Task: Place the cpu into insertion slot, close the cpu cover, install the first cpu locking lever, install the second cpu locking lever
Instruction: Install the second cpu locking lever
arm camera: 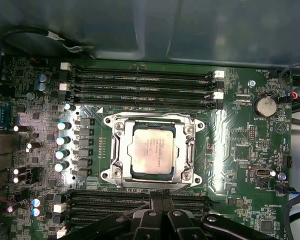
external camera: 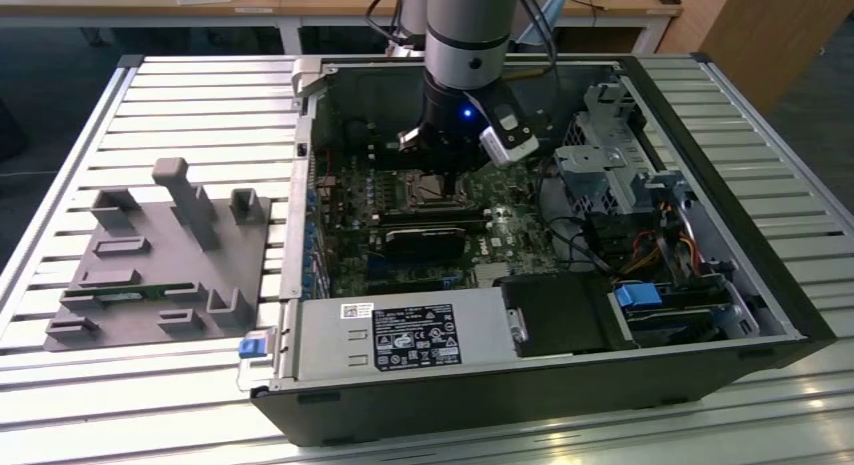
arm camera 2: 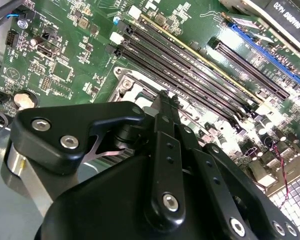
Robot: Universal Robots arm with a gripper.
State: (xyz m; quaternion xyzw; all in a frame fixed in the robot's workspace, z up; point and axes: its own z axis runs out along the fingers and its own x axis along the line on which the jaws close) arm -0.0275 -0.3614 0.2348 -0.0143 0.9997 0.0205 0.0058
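In the exterior view, the grey robot arm reaches down into an open black computer case (external camera: pixel 747 315) lying on a slatted metal table (external camera: pixel 174 95). Its black gripper (external camera: pixel 435 157) hangs just above the green motherboard (external camera: pixel 350 260), over the square socket area (external camera: pixel 430 190). To the exterior view's left, right beside the case, a grey plastic fixture block (external camera: pixel 160 255) with upright posts rests on the table. A silver power supply box (external camera: pixel 400 337) with a printed label sits along the near edge of the case.

The second wrist view looks along the gripper's (arm camera 2: pixel 162 102) black linkage bars toward the board. The fingers (arm camera 2: pixel 165 107) meet in one narrow tip with nothing between them, so the gripper is clenched and empty. Beyond the tip run long black memory slots (arm camera 2: pixel 190 70) and a blue card slot (arm camera 2: pixel 265 52). A corner of the silvery cpu cover (arm camera 2: pixel 127 85) peeks out beside the linkage; the chip itself is hidden here.

The first wrist view looks straight onto the socket, which the other views do not show plainly. The cpu (arm camera: pixel 151 152), a square chip with a dull silver-grey top, sits in the black-framed insertion slot (arm camera: pixel 179 152). The thin silvery cpu cover (arm camera: pixel 152 121) lies flat around it, its cut-out framing the chip. The closed fingertips (arm camera: pixel 158 197) sit just beside the cover's near edge. A round silver coin battery (arm camera: pixel 264 106) lies off to one side on the board.
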